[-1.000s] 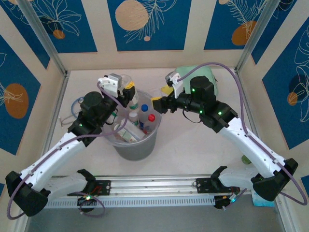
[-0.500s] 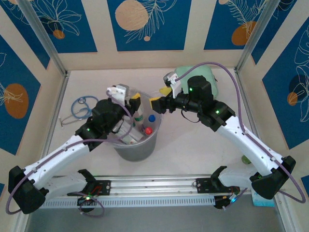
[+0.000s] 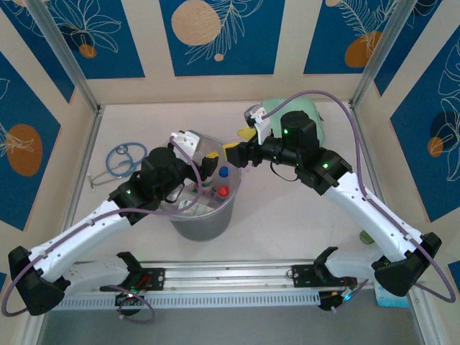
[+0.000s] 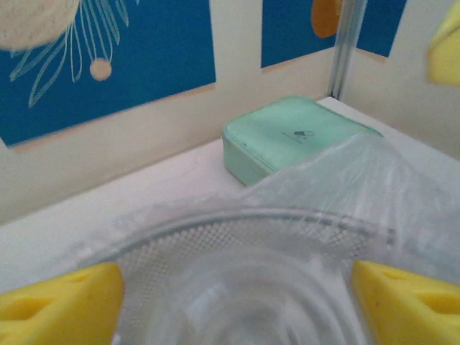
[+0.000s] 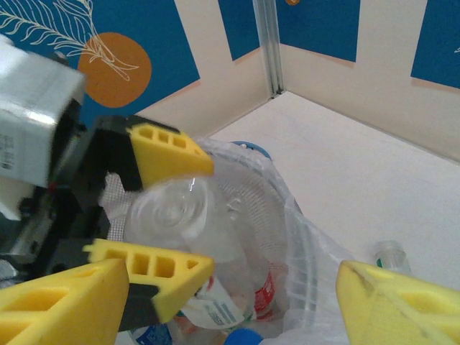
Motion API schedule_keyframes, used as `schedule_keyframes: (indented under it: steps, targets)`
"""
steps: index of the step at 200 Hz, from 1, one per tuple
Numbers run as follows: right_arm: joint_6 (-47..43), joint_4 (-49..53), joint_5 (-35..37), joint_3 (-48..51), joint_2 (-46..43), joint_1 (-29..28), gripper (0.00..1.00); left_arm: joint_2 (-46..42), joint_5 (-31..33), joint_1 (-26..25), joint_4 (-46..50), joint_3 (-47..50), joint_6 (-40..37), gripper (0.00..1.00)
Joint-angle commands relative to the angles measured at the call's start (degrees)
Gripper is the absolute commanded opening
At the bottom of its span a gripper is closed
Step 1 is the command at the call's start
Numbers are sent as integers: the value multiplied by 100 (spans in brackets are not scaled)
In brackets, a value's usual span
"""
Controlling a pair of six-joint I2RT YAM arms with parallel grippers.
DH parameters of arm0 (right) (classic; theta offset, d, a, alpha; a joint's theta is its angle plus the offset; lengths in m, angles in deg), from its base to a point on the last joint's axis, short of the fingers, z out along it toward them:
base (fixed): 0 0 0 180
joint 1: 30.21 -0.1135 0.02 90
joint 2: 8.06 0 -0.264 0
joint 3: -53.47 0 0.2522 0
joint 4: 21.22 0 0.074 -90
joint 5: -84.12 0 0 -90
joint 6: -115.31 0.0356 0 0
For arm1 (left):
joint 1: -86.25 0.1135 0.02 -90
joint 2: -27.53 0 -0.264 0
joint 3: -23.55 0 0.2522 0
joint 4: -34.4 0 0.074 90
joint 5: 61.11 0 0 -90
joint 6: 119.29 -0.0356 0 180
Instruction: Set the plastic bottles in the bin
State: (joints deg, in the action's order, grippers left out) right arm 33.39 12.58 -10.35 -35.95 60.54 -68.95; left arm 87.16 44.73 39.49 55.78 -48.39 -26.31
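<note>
The grey bin [image 3: 205, 223], lined with a clear bag, stands at mid table. Inside it lie several plastic bottles, one with a blue cap [image 3: 223, 172] and one with a red cap [image 3: 223, 190]. My left gripper [image 3: 207, 164] hangs over the bin's mouth with its jaws wide apart. A clear bottle [image 5: 169, 205] sits neck-down between its yellow fingers [image 5: 169, 147], blurred in the left wrist view [image 4: 237, 302]. My right gripper [image 3: 237, 144] stands open at the bin's far right rim with nothing held between its fingers [image 5: 402, 302].
A mint-green pouch [image 3: 291, 115] lies behind the bin at the back wall. A blue looped tube [image 3: 118, 158] lies to the left. A small clear container [image 5: 392, 255] rests on the table beside the bin. A small green thing [image 3: 366, 236] lies at the right.
My left arm has swung right over the bin with the clear bottle, and its jaws have spread wide. The right arm has hardly moved.
</note>
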Motion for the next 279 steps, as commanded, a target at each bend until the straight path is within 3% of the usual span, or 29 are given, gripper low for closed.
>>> schedule_keyframes:
  steps: [1,23,60,109,123,169,219,257,279]
  targets:
    - [17,70,100,-129,-18,11,76,-69,-327,-41,542,-737,-210,91]
    - [27,88,135,-98,-22,16,77,37,-441,-28,513,-1163,-362,92]
    - [-26,201,246,-85,-47,16,77,412,-192,-27,889,-1562,-392,50]
    - [57,194,267,33,-119,186,77,382,27,-41,1330,-818,259,13]
    - [88,179,246,43,-102,218,77,402,88,-29,1294,-559,426,6]
    - [464,227,420,42,-80,488,76,605,-2,-16,820,-47,779,2]
    - [668,744,242,244,224,1524,77,684,-150,84,592,88,939,3]
    - [418,936,-115,479,1000,1852,87,352,-242,215,744,-259,803,17]
    - [243,650,-157,629,1598,1900,93,231,-344,295,976,-579,697,34]
